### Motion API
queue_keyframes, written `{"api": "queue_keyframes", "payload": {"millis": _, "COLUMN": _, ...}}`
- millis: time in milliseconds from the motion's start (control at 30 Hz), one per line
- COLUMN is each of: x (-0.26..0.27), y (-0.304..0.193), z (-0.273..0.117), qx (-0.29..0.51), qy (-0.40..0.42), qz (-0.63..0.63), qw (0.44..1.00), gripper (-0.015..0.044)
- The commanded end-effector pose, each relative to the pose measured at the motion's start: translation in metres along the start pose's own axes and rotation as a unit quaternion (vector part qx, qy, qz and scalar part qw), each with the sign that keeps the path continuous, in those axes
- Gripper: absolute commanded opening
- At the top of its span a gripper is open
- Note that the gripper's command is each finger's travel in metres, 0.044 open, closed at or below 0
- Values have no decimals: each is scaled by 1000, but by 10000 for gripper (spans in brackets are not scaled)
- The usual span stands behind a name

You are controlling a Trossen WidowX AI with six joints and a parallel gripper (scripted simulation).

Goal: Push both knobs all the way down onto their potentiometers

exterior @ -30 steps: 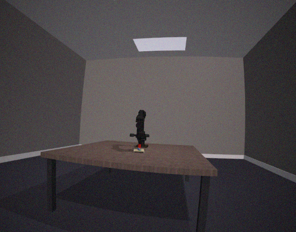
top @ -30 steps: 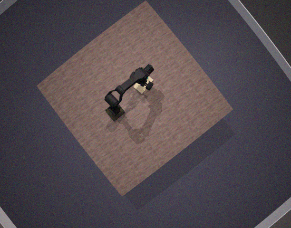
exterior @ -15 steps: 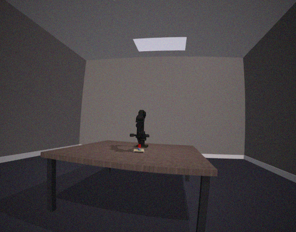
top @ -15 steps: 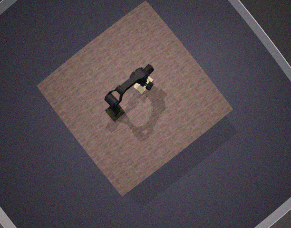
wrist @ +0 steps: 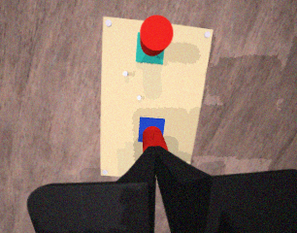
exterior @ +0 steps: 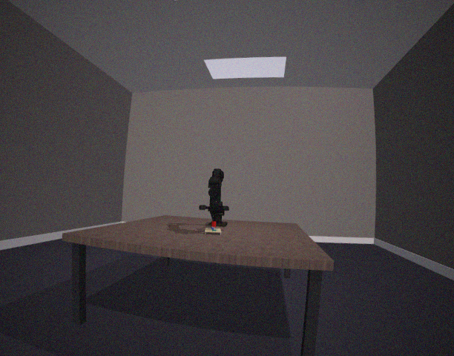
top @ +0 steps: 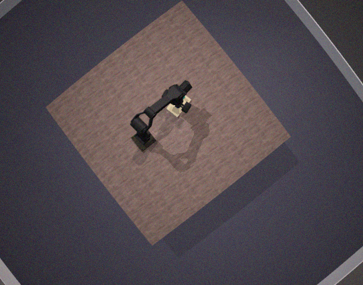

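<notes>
The cream circuit board [top: 175, 113] [wrist: 116, 107] [exterior: 208, 231] stands on the table. In the wrist view a red knob [wrist: 156, 33] stands over the teal potentiometer [wrist: 144, 57] at the board's far end. A second red knob [wrist: 152, 137] stands over the blue potentiometer [wrist: 151, 123] at the near end; the fingertips hide its upper part. My gripper [wrist: 153, 151] is shut, with nothing between its fingers. Its closed tips are over the near knob; whether they touch it cannot be told. Whether a gap remains under either knob cannot be seen clearly.
Two small white pins [wrist: 125, 74] [wrist: 139, 98] stand on the board between the potentiometers. White fasteners [wrist: 108, 23] [wrist: 207, 34] sit at the board's corners. The arm's base [top: 143, 142] stands on the wooden table [top: 139, 196].
</notes>
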State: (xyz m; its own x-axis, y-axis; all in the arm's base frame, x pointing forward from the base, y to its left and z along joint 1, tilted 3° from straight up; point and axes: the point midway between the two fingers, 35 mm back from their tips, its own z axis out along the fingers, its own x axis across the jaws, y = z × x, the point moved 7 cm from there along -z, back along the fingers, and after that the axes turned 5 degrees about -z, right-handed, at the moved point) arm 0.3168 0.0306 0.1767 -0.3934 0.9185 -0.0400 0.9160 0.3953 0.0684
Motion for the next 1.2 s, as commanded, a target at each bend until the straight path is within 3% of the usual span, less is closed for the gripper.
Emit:
{"api": "queue_keyframes", "payload": {"millis": 0, "x": -1, "y": 0, "z": 1, "qx": 1, "qy": -3, "qz": 2, "qw": 1000, "gripper": 0}}
{"api": "queue_keyframes", "payload": {"millis": 1167, "x": -1, "y": 0, "z": 7, "qx": 1, "qy": -3, "qz": 2, "qw": 1000, "gripper": 0}}
